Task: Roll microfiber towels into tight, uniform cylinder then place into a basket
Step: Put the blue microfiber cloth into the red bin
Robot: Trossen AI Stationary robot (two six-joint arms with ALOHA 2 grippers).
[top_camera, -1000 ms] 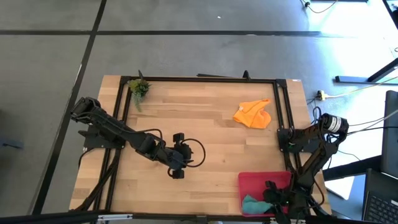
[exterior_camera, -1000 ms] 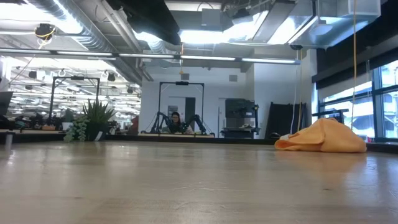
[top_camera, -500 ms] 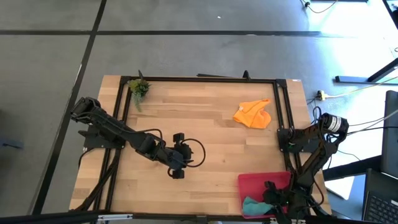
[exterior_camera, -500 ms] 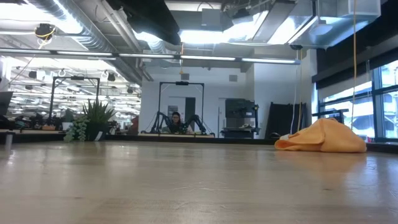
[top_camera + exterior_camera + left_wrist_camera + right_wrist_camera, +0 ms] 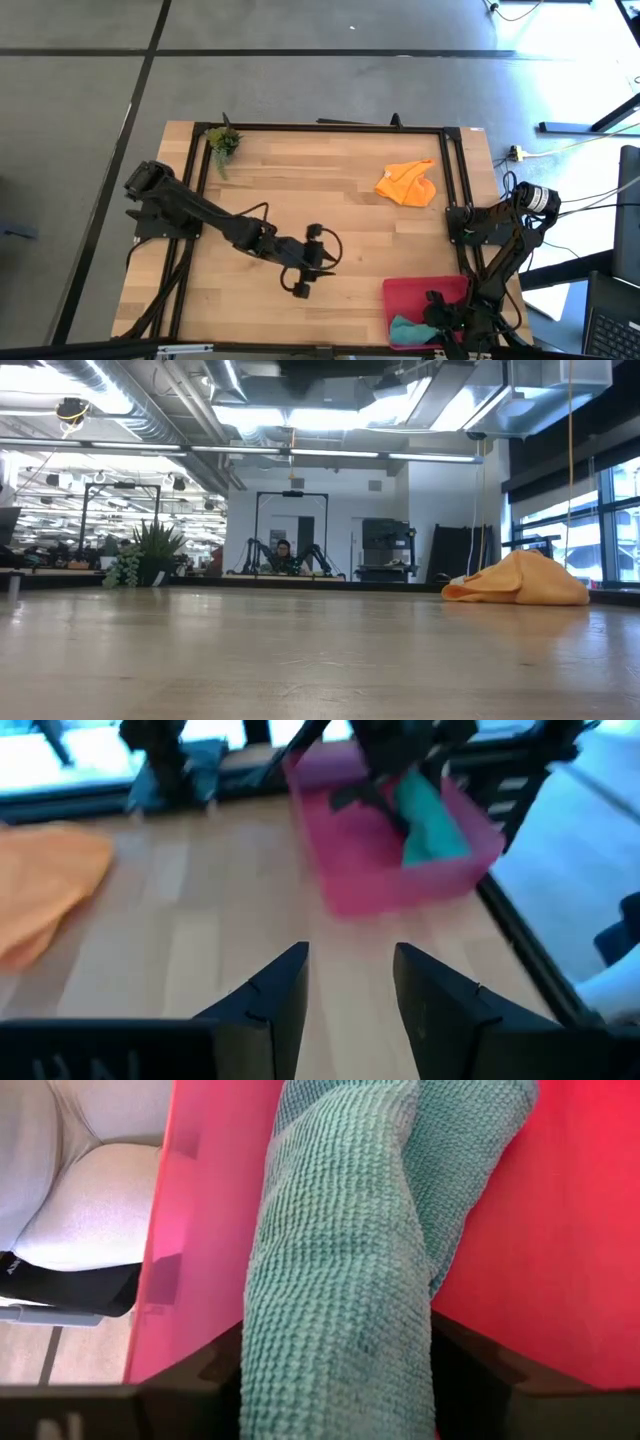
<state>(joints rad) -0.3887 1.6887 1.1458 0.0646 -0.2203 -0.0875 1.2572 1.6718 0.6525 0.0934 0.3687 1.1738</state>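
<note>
Far left on the table, a small plant sprig (image 5: 223,143) sits by the frame corner, out of play. Your left gripper (image 5: 304,282) hangs over bare wood near the table's middle, jaws spread with nothing between them; in its wrist view the fingers (image 5: 280,995) frame empty boards and point toward the basket (image 5: 345,870). To the right, at the far side, the orange towel (image 5: 408,184) lies crumpled and unrolled, well apart from both grippers. At the near right corner, the right gripper (image 5: 432,322) is down in the basket (image 5: 410,297), jaws clamped on the teal towel (image 5: 345,1290), which reads as a rolled bundle lying against the basket's wall. Risks, as judgement: if you let go while the roll leans on the wall, it may loosen or flop open, since nothing else pins it. Pulling the jaws up before they part could drag the roll out or tip the light basket. The orange towel is bunched; gripping a fold instead of an edge would give an uneven roll.
</note>
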